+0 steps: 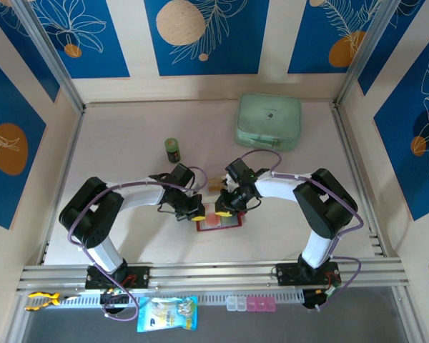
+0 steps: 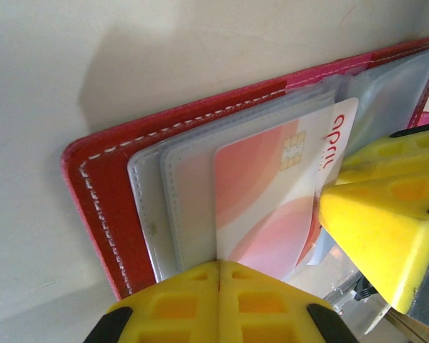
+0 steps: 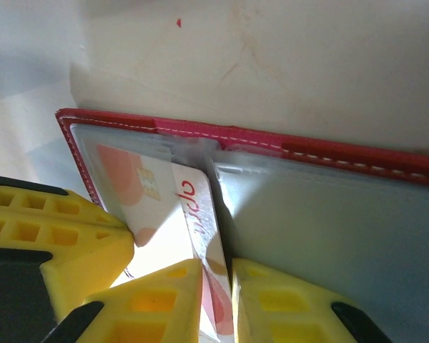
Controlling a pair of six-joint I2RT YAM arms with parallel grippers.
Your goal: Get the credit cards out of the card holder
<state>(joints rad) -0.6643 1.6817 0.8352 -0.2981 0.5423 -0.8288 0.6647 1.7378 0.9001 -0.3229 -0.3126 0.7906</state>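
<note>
Yellow fingertips of the left hand point(image 2: 219, 289) sat closest to its wrist camera, pressed together with nothing between them. They rested at the near edge of the open red wallet point(image 2: 100, 207), against its clear sleeves point(image 2: 179, 193). A pink-and-white card point(image 2: 264, 207) with a chip and red lettering stuck partway out of one sleeve. Its far corner lay against the right hand point(image 2: 386, 214).

From the right wrist camera, the right hand point(image 3: 216, 286) was closing on that card point(image 3: 193, 207) edge-on between its fingers. The left hand point(image 3: 57, 236) crowded in just beside it, and another clear sleeve point(image 3: 329, 214) lay flat on the other side.

Seen from above, the wallet point(image 1: 218, 221) lay on the desk point(image 1: 129, 143) near the front edge, with both hands point(image 1: 193, 211) point(image 1: 224, 209) bearing on it. A tan card point(image 1: 214, 184) lay just behind it, between the arms. Farther back stood a small green jar point(image 1: 172, 149) and a mint-green zip case point(image 1: 268, 121), both well apart from the wallet. A snack packet point(image 1: 167, 313) and a pill box point(image 1: 252, 304) sat below the front rail.
</note>
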